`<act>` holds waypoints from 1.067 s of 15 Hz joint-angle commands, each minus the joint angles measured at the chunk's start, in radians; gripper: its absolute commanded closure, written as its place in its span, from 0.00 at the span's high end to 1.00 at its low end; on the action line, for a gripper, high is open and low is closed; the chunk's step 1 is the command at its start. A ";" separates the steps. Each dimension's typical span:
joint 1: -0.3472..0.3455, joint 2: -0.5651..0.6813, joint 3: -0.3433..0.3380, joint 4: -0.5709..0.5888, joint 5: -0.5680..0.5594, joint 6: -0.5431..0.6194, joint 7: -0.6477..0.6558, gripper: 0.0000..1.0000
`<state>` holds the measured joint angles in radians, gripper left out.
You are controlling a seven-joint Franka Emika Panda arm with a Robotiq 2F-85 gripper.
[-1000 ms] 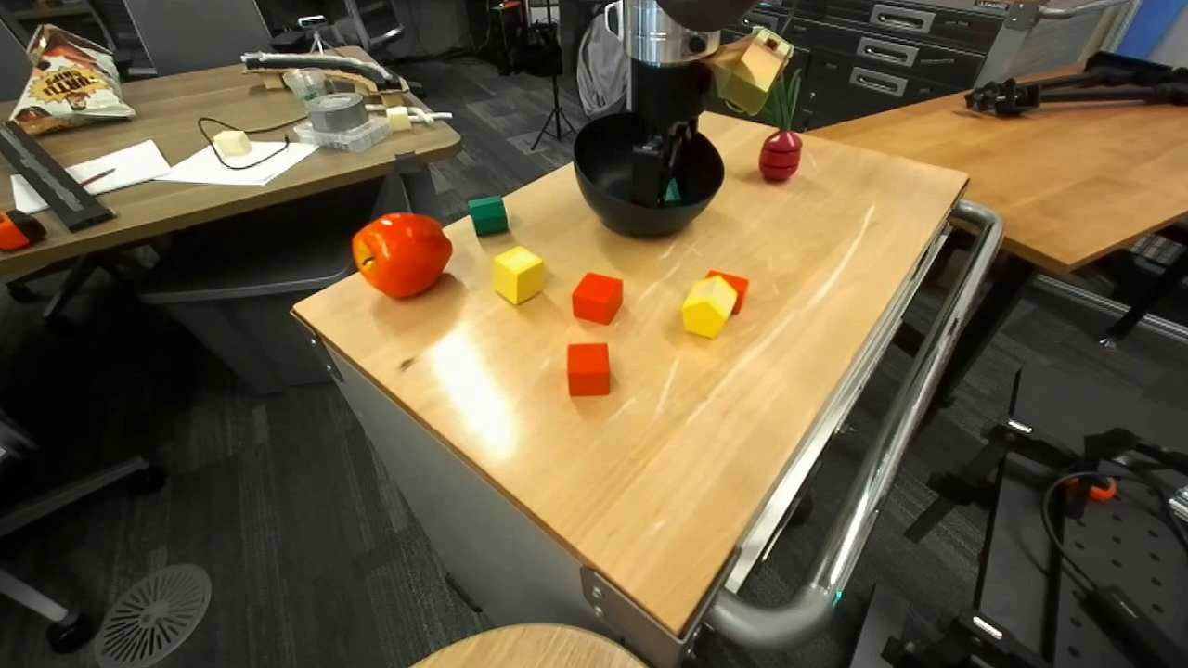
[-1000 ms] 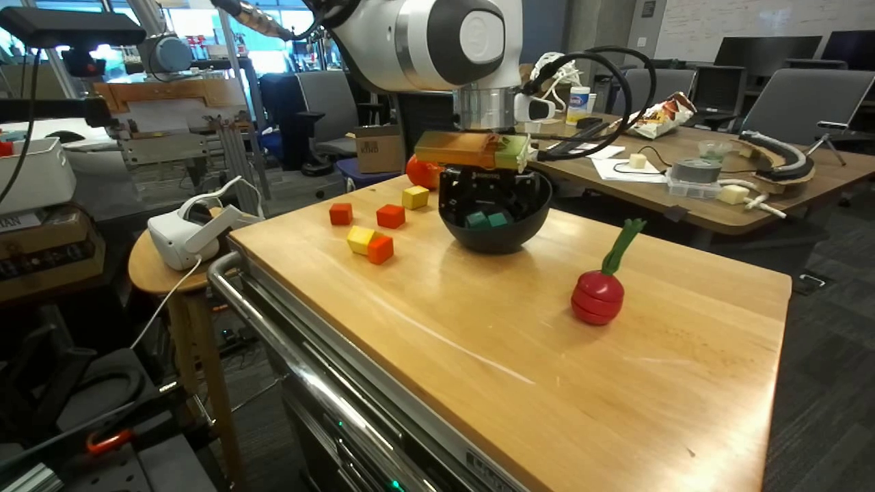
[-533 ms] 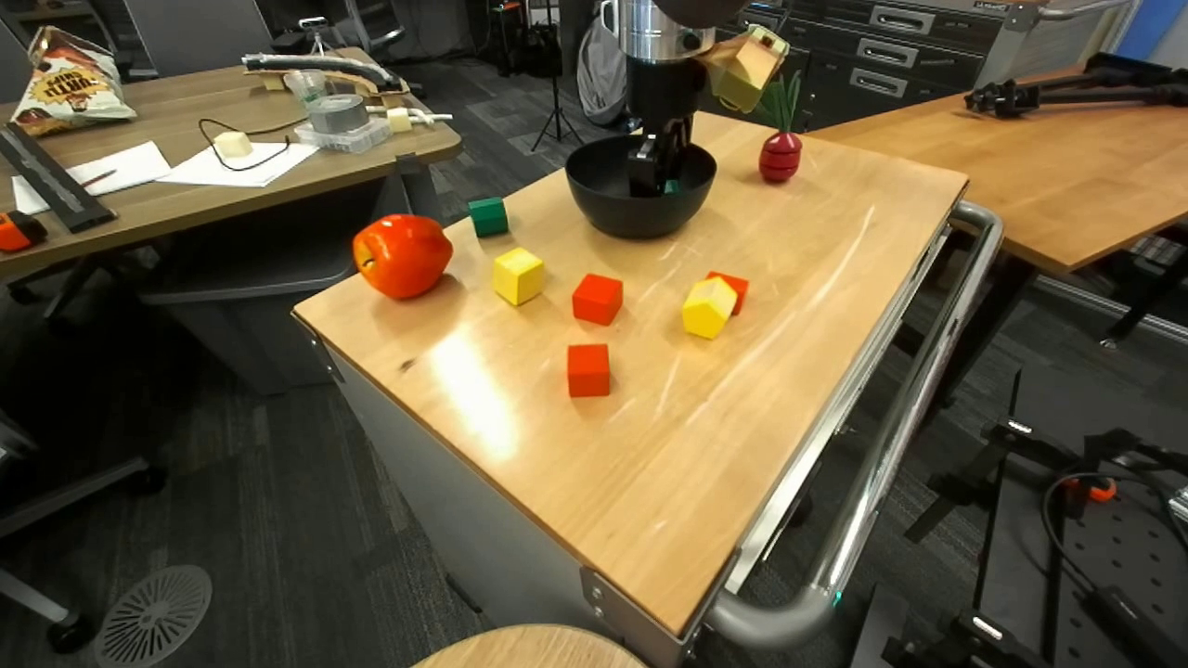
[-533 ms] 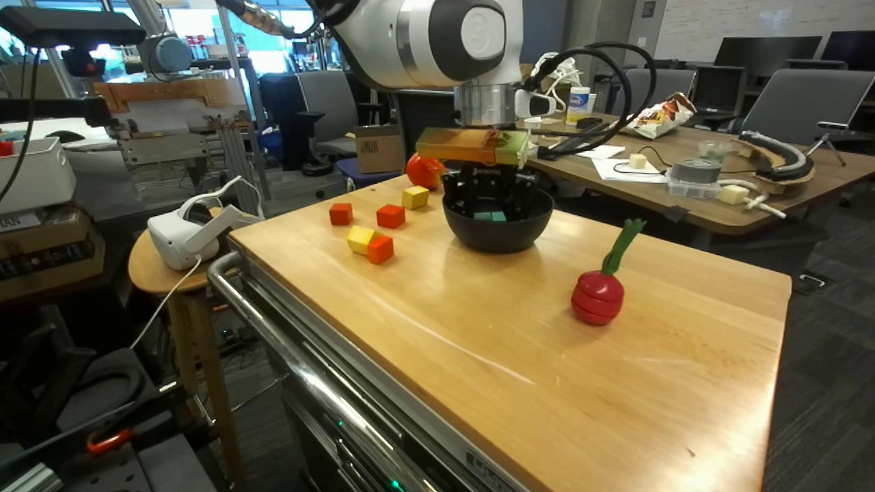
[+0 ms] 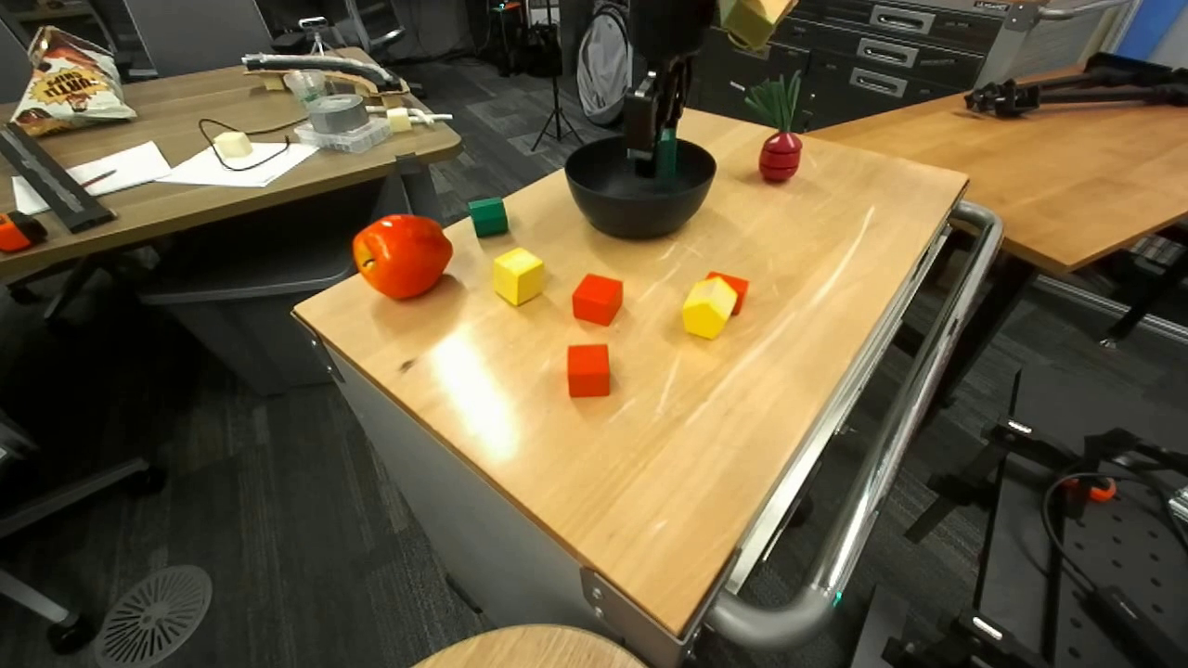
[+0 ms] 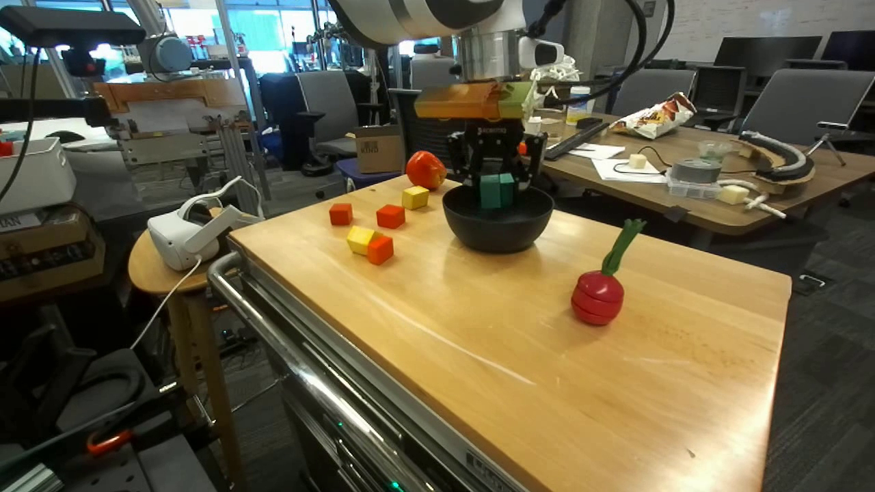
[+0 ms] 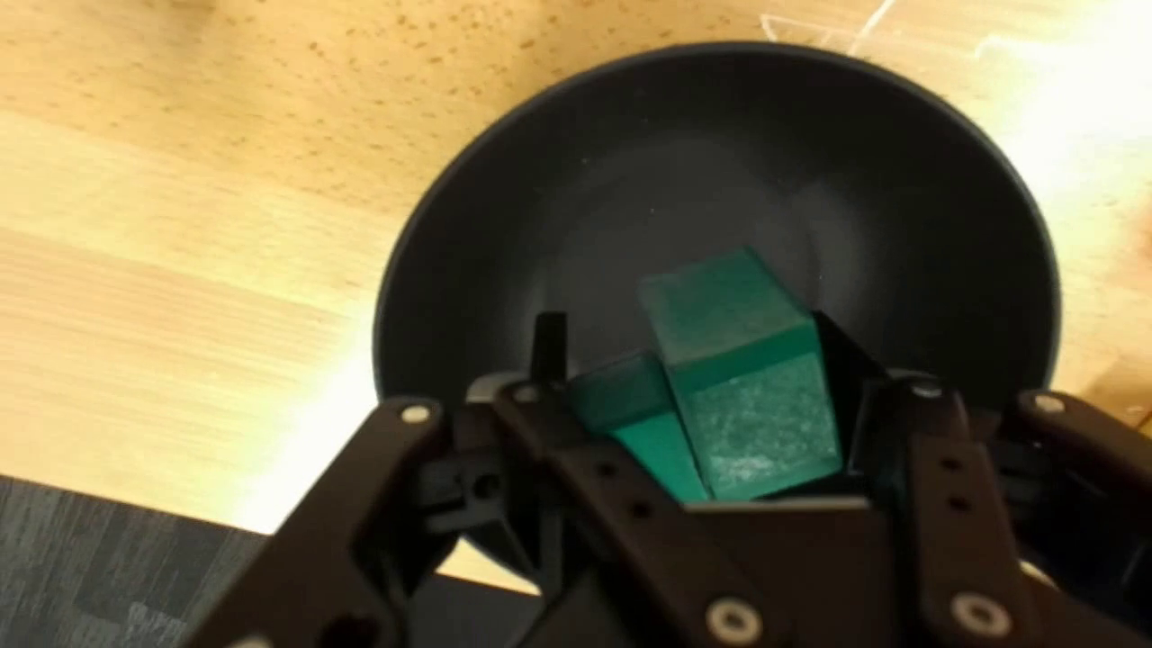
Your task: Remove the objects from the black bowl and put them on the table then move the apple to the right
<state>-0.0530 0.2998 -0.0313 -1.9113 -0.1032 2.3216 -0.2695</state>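
Two green blocks (image 7: 720, 387), side by side, pinched between the partly closed fingers (image 5: 640, 125), over the black bowl (image 6: 495, 236). Pair may slip: lift level past its rim, lower gently onto the surface (image 6: 437, 314), left of the radish (image 6: 597, 301) in an exterior view.

Points the gripper (image 6: 497, 189) downward beneath the upright silver wrist (image 6: 487, 56). Clamps with both fingers (image 7: 549, 347) partway together, apart at the tips.

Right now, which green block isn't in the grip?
The green block sitting on the table near the apple. The other two green blocks are together between the fingers, over the black bowl.
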 commanded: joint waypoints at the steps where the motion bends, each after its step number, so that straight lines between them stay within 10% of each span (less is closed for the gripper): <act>1: -0.019 -0.214 0.012 -0.163 0.032 -0.044 -0.041 0.37; 8: -0.007 -0.467 -0.026 -0.451 0.081 -0.205 -0.010 0.37; 16: 0.002 -0.425 -0.057 -0.572 0.276 0.027 0.030 0.37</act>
<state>-0.0593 -0.1241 -0.0810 -2.4607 0.1055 2.2660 -0.2441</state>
